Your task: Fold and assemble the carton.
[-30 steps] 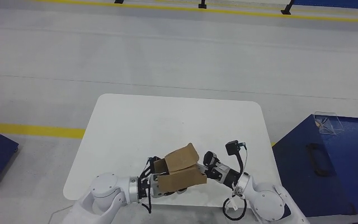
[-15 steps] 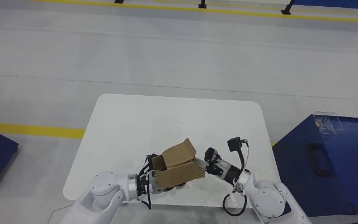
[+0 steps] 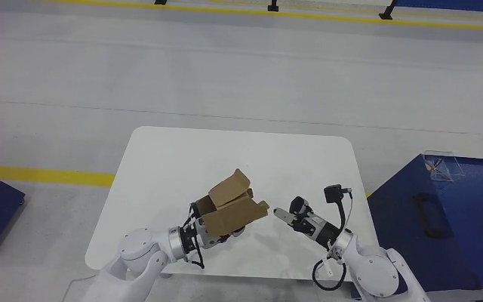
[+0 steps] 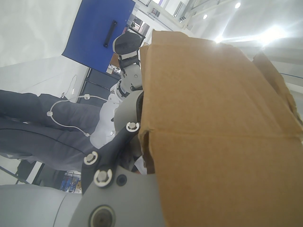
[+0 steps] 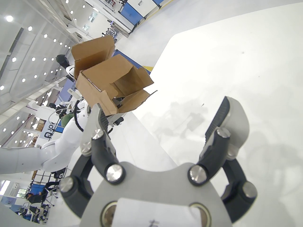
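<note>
1. Closest to me, my left hand [image 3: 198,230] is at the near edge of the bench [image 3: 302,162], left of centre. It's clamped on the near end of the carton [image 3: 226,211] and holds it up off the surface. The board hides the fingers themselves, so I'm going by the box hanging in the air.
2. Over on the right, my right hand [image 5: 161,109] is spread wide with nothing in it. It sits just off the carton's right side, pointing at it but not touching.
3. The carton is already opened into a box shape and tilted, with its open mouth facing the right hand. From the right wrist cam I can see inside it. The small flaps around the mouth are splayed outward.
4. At the carton's far end, one big flap sticks up loose.
5. My read is that we're mid-assembly: body formed, flaps not tucked.
6. Next I reckon the right hand comes in on one splayed flap and pushes it inward along its crease. The left needs to hold the carton rigid, or the box just swings away.
</note>
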Controlling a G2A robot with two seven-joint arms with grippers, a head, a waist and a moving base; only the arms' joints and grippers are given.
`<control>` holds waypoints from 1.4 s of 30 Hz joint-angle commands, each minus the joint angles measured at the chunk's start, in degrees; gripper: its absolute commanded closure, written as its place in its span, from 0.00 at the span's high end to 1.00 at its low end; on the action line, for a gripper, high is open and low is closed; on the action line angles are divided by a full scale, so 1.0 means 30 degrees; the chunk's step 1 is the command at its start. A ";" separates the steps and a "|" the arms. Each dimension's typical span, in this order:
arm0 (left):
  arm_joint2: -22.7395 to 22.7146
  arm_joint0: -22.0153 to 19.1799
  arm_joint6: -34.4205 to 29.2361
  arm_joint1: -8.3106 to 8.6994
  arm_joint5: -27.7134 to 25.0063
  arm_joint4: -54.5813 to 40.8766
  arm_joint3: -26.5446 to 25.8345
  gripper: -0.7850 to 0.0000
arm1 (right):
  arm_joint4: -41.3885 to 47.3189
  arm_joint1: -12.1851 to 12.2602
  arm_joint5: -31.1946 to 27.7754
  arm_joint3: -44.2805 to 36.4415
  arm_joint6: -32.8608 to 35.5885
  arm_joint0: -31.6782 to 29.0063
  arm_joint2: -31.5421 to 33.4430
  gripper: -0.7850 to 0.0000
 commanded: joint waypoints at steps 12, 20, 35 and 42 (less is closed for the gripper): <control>0.0424 0.0095 -0.1017 0.0018 -0.1152 0.1520 -0.0489 0.00 | -0.1204 -0.0278 0.0531 0.0542 -0.0209 0.1269 -0.2011 1.00; 0.0404 0.0096 -0.1314 0.0014 -0.1400 0.1532 -0.0548 0.00 | -0.1156 -0.0280 -0.0122 0.0329 -0.0522 0.0920 -0.1889 1.00; 0.0664 0.0135 -0.0328 -0.0010 -0.1847 0.3034 -0.0838 0.00 | -1.0219 -0.0711 0.4978 0.0375 -0.5620 0.2133 -0.3323 1.00; 0.0668 0.0335 0.0054 0.0011 -0.2166 0.3793 -0.1021 0.00 | -1.3313 -0.0944 0.6221 0.0283 -0.5494 0.2538 -0.4715 1.00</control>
